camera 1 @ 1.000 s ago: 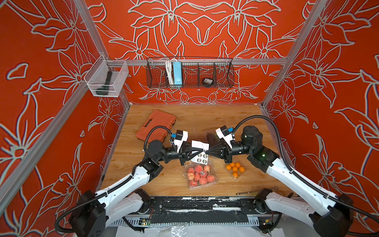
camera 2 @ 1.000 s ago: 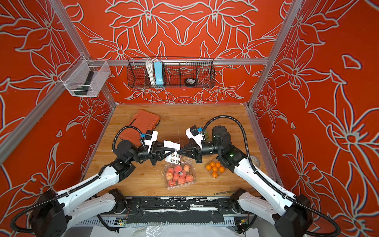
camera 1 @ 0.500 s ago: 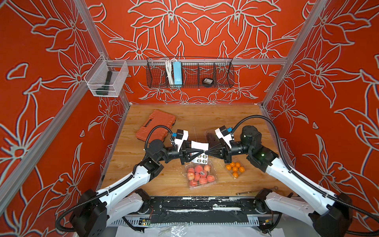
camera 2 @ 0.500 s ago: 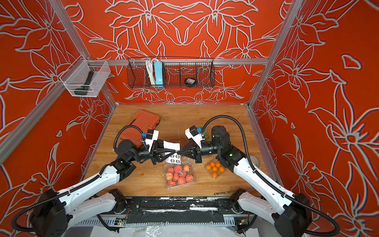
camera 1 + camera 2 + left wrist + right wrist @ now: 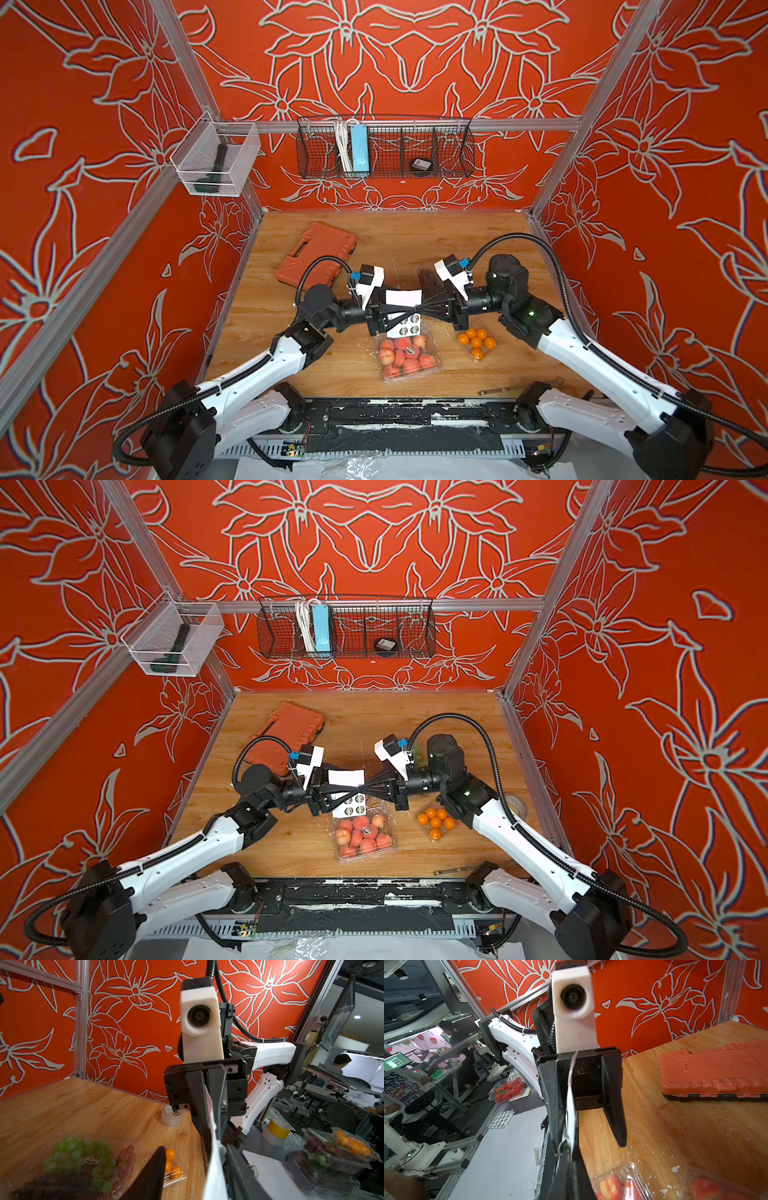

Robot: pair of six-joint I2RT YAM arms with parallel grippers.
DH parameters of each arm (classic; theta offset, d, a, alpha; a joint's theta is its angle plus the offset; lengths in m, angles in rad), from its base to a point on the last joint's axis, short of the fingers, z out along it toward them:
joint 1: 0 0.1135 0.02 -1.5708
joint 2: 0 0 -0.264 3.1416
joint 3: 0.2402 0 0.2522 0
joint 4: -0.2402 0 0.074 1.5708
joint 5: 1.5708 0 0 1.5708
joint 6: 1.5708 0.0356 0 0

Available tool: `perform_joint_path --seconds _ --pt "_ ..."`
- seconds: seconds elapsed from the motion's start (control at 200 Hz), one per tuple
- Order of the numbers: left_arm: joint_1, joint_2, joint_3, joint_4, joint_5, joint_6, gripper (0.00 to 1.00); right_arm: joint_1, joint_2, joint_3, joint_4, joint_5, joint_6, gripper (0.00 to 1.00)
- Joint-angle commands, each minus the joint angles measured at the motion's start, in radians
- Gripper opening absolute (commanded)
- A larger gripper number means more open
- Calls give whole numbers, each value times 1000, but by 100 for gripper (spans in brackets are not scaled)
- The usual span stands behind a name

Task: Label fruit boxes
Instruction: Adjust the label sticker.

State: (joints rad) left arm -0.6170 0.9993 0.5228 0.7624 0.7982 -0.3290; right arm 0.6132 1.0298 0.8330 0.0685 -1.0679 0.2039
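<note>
My two grippers meet tip to tip above the table's middle. The white sticker sheet hangs between them. My right gripper is shut on the sheet's edge. My left gripper is open, and the sheet rests against one of its fingers. Below lie the fruit boxes: many peaches, small oranges, and grapes, mostly hidden under my right wrist in both top views. Another peach box shows at the right wrist view's edge.
An orange tool case lies at the back left. A tape roll stands by the right wall. A wire basket and a clear bin hang on the walls. A thin stick lies at the front edge.
My left gripper's jaws have spread apart off the sticker sheet. The right gripper stays shut on it. Both arms have hardly moved.
</note>
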Motion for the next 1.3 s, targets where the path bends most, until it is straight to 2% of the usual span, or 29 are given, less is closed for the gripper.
perform_joint_path --seconds 0.0,0.065,0.11,0.22,0.3,0.38,0.526,0.601,0.661,0.721,0.771,0.806,0.881,0.966,1.036,1.081,1.126,1.296 --pt "-7 -45 -13 -7 11 33 60 5 -19 17 4 16 -14 0" --pt "-7 -42 -15 -28 31 62 77 5 -21 17 5 11 -11 0" --pt "-7 -35 -15 -49 37 88 85 5 -25 16 5 11 -10 0" --pt "-7 -19 -21 -58 47 126 86 6 -31 17 7 -2 -3 0" --pt "-7 23 -25 -14 77 117 76 5 -29 12 20 -15 9 0" --pt "-7 22 -31 18 94 98 58 5 -27 14 11 -10 4 0" --pt "-7 7 -38 37 102 86 34 6 -23 17 2 -5 -1 0" --pt "-7 4 -37 22 96 88 17 5 -19 17 4 -3 -2 0" --pt "-7 -2 -37 12 81 90 10 5 -16 18 4 -1 0 0" --pt "-7 -2 -38 7 62 91 8 6 -15 18 -2 14 2 0" --pt "-7 -2 -37 5 53 91 0 8 -14 19 -7 50 15 0" --pt "-7 -2 -34 -1 53 94 0 7 -15 20 -14 69 18 0" --pt "-7 -2 -32 -4 40 89 0 7 -15 20 -31 109 20 13" --pt "-8 -2 -33 -29 -51 88 0 7 -36 22 -67 239 34 31" --pt "-7 -46 -29 -84 -205 82 0 10 -94 0 -86 483 80 49" --pt "-7 -54 -32 -99 -302 71 0 21 -128 -12 -110 650 105 56" --pt "-8 -57 -38 -96 -365 64 0 44 -145 -4 -149 770 108 61" --pt "-7 -43 -27 -101 -415 40 0 224 -90 56 -162 1073 77 67"
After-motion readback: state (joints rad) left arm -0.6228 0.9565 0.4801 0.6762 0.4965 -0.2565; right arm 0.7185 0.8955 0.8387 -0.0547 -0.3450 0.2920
